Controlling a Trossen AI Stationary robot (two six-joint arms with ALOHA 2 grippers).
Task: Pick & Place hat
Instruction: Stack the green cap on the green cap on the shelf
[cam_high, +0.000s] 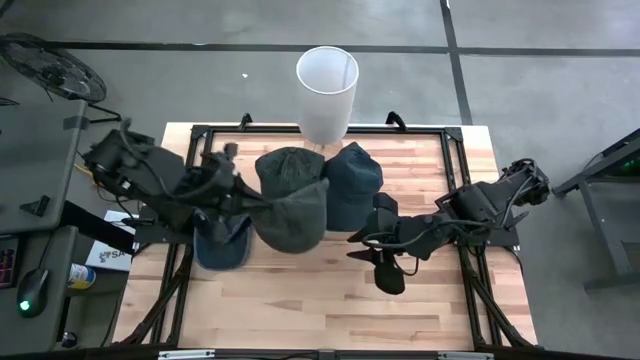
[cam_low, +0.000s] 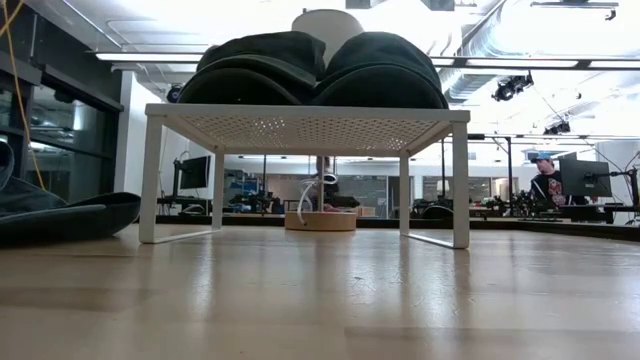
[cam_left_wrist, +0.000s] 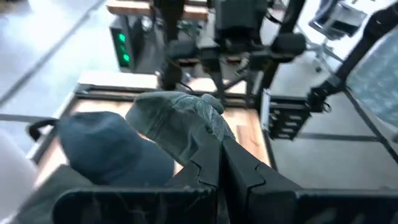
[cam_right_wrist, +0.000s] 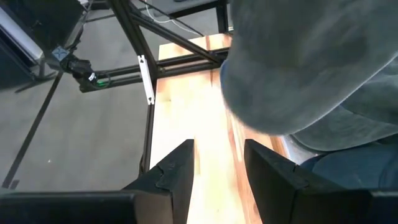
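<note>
My left gripper (cam_left_wrist: 219, 163) clamps the brim of a grey-green hat (cam_high: 296, 217) above the white rack (cam_low: 305, 127), beside two hats already resting there, a green one (cam_high: 288, 168) and a blue one (cam_high: 352, 180). A fourth hat (cam_high: 222, 244) lies on the table (cam_high: 300, 300) under the left arm. My right gripper (cam_right_wrist: 217, 163) hovers released, near the rack's edge. I judge the thin pinch may slip, or the hat may nudge its neighbours off

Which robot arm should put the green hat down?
The left. Its left gripper is already shut on the green hat, holding it over the white rack. The right gripper is open and holds nothing.
</note>
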